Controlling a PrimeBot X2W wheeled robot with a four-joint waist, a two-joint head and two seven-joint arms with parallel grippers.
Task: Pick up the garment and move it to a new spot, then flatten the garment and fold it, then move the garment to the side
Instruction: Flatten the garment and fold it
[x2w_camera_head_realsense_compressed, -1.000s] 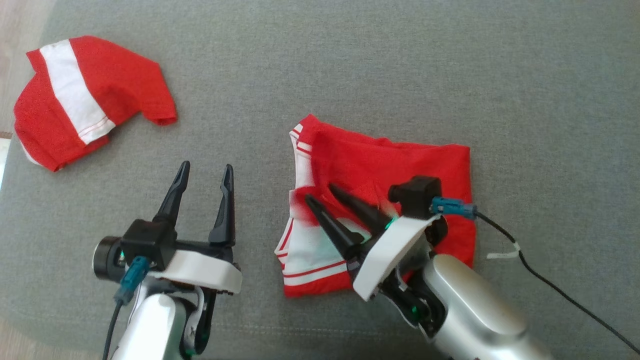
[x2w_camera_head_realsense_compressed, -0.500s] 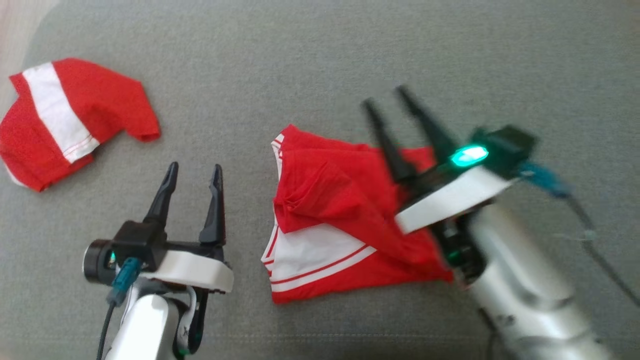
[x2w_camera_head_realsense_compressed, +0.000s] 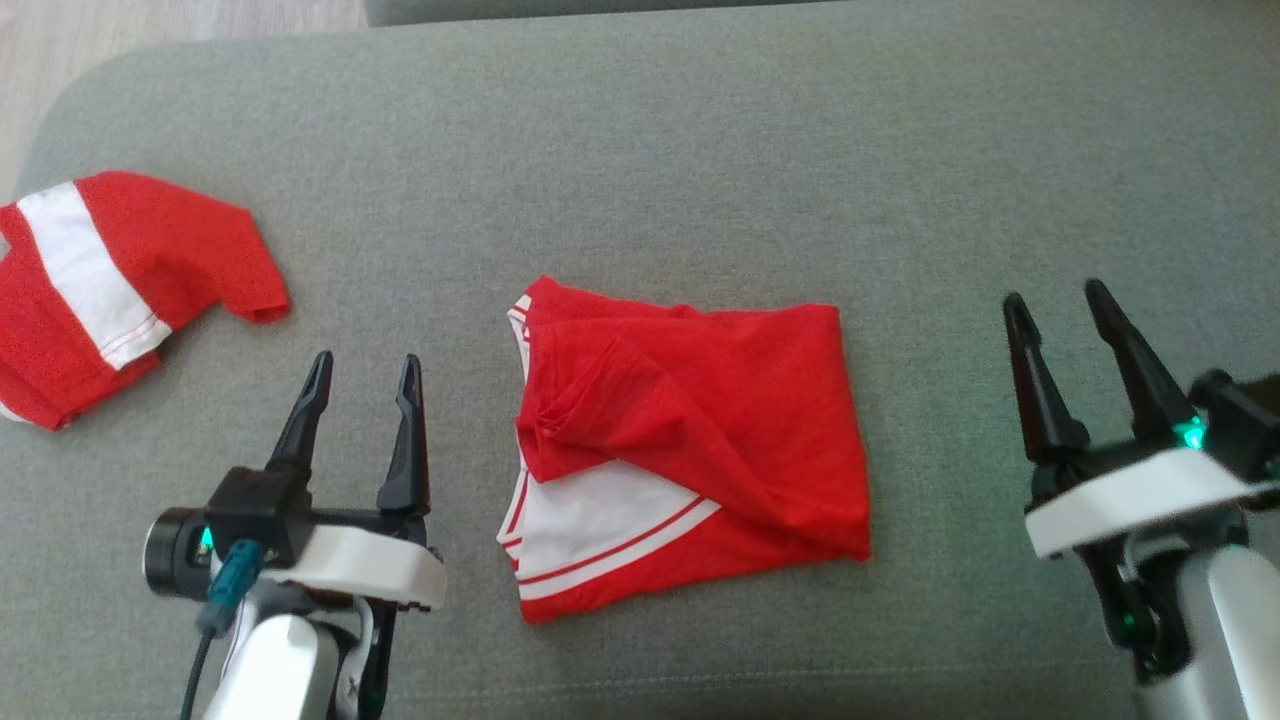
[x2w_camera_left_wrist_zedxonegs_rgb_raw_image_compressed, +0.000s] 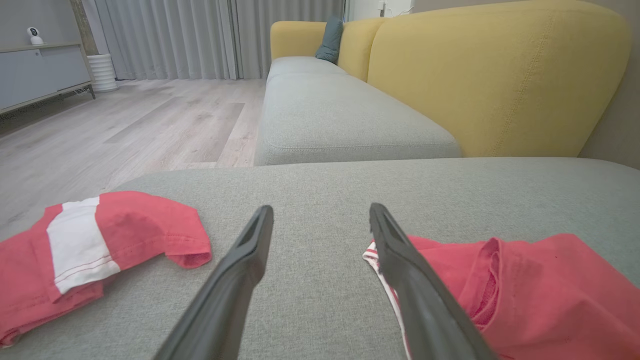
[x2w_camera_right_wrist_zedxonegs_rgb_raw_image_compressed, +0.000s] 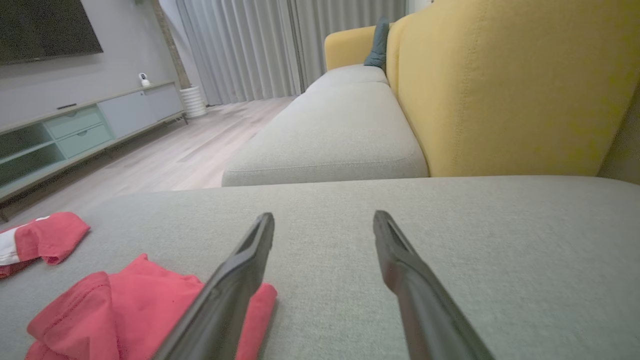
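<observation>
Two-thirds thru, judging by lie of things. Seeing red-and-white T-shirt (x2w_camera_head_realsense_compressed: 690, 440) lying folded at middle of grey seat cushion (x2w_camera_head_realsense_compressed: 700, 150), roughly rectangular, red layer on top, white band w/ red stripes peeking out at edge nearest robot. Noting bunched crease on side toward cushion's left end, so rating fold as passable, not crisp. Treating pick-up, flatten & fold as done; counting move-to-side as outstanding.

Hovering L gripper (x2w_camera_head_realsense_compressed: 365, 362) over cushion's near-left part, just beside shirt's striped edge, not touching. Showing fingers spread wide apart, gripping nothing. Hovering R gripper (x2w_camera_head_realsense_compressed: 1055, 295) over cushion's near-right part, well apart from shirt, bare grey fabric between. Showing fingers equally wide, gripping nothing. Confirming both via wrist views: looking along each finger pair at plain cushion, no cloth between.

Spotting 2nd red-and-white T-shirt (x2w_camera_head_realsense_compressed: 120, 280) at cushion's left end, near rounded corner, well apart from folded one. Guessing at that end as drop zone for last stage, tho not provable from here. Expecting next: pinching folded stack at an edge w/out letting layers slide open, minding loose top flap, prob liable to unfold on lift.
</observation>
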